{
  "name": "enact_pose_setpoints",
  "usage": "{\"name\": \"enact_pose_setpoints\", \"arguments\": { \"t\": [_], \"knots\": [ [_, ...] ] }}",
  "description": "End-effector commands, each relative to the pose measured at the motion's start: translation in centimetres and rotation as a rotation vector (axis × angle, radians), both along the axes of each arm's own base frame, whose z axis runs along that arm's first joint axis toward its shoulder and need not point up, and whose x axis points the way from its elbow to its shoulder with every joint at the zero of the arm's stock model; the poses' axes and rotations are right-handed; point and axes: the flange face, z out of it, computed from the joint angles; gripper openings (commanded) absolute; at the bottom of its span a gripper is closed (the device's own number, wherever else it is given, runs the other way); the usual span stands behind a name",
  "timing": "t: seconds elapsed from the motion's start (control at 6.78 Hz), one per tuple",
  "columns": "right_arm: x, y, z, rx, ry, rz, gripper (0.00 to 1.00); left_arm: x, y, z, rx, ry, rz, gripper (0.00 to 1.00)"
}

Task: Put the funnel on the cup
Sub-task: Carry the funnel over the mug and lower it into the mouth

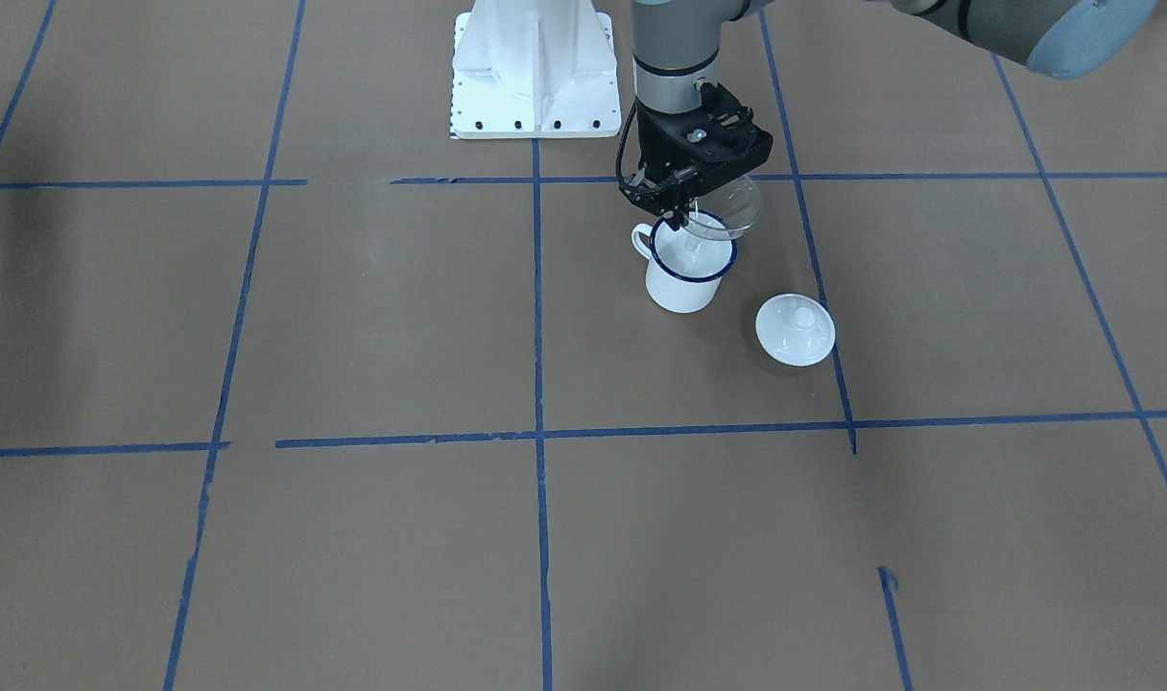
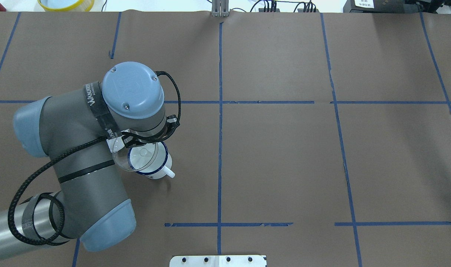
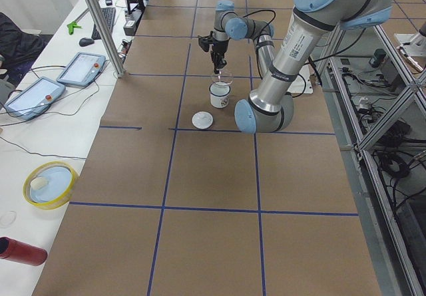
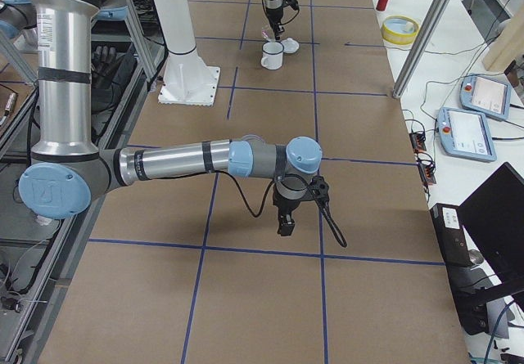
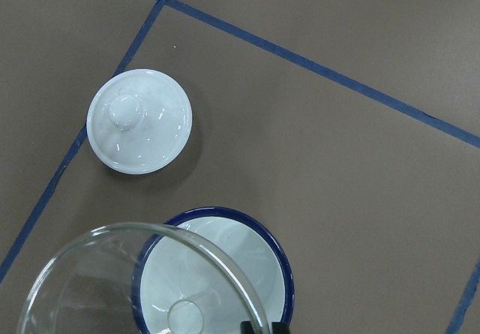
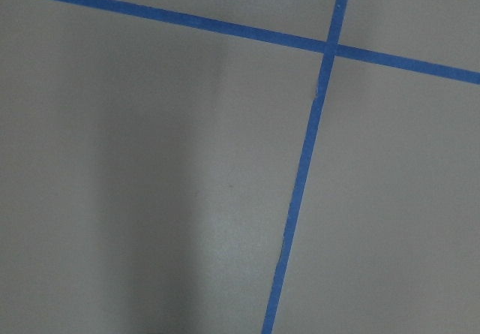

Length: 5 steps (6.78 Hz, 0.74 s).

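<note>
The cup (image 1: pixel 684 278), a white mug with a dark blue rim, stands upright on the brown table. My left gripper (image 1: pixel 681 209) is shut on the rim of the clear funnel (image 1: pixel 727 206) and holds it just above the cup. The funnel's spout points down into the cup's mouth, and its cone sits a little off-centre over the rim. The left wrist view shows the funnel (image 5: pixel 112 289) overlapping the cup (image 5: pixel 225 259). From overhead the funnel (image 2: pixel 136 157) lies over the cup (image 2: pixel 157 168). My right gripper (image 4: pixel 286 221) hangs low over bare table far from the cup; I cannot tell whether it is open or shut.
A round white knobbed lid (image 1: pixel 795 329) lies on the table close beside the cup, and also shows in the left wrist view (image 5: pixel 139 121). The robot's white base (image 1: pixel 535 77) stands behind the cup. Blue tape lines cross the brown table.
</note>
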Motion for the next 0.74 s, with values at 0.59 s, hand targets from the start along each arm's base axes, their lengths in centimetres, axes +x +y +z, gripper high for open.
{"name": "enact_pose_setpoints", "arguments": {
  "t": [0.59],
  "knots": [
    [0.0, 0.0, 0.0, 0.0, 0.0, 0.0, 1.0, -3.2, 0.3, -2.4, 0.127, 0.058, 0.004, 1.0]
  ]
}}
